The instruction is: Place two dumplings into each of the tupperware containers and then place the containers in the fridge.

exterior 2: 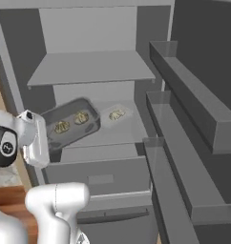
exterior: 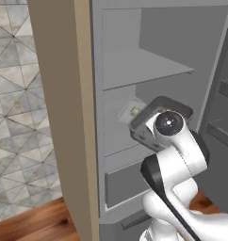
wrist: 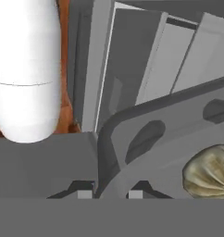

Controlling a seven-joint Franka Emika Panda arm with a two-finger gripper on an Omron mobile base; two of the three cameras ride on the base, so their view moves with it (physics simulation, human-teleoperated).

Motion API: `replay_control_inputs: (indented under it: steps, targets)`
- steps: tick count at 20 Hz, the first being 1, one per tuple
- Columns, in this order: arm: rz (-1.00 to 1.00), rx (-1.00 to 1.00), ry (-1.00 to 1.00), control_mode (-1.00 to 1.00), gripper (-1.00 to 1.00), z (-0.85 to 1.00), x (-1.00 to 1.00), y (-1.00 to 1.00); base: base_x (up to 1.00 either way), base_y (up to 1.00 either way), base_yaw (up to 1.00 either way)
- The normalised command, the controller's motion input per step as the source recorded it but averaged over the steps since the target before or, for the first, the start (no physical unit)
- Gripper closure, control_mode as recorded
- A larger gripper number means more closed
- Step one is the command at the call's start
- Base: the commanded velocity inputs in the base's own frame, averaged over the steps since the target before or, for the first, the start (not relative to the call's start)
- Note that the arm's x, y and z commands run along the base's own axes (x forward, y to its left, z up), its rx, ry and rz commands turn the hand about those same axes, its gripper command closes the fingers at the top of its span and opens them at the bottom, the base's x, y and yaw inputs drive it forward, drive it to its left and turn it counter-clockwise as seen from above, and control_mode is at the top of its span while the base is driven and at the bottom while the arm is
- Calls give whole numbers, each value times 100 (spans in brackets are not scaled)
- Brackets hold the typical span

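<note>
Inside the open fridge [exterior 2: 93,71], we are clenching our gripper [wrist: 110,193] on the rim of a container [exterior 2: 69,125] with two dumplings [exterior 2: 61,127], hovering beside another container [exterior 2: 118,114] on the shelf.

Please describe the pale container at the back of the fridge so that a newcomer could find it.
Look into the open fridge, at its middle shelf. Two trays are at that level. The container is the pale, translucent one farther back and to the right, lying free, unlike the dark tray in front, which the gripper clamps by its rim.
</note>
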Motion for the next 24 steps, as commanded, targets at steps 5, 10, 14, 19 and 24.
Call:
replay_control_inputs:
  steps: [5,10,14,19,24]
  targets:
    - [41,0,25,-100,100,-31,75,-51,0,0,0]
    - [39,0,27,-100,100,-35,100,-19,0,0,0]
    - [35,0,12,-100,100,-25,100,0,0,0,0]
    - [30,-3,9,-100,100,-39,100,13,0,0,0]
    - [28,-4,2,-100,100,-21,100,34,0,0,0]
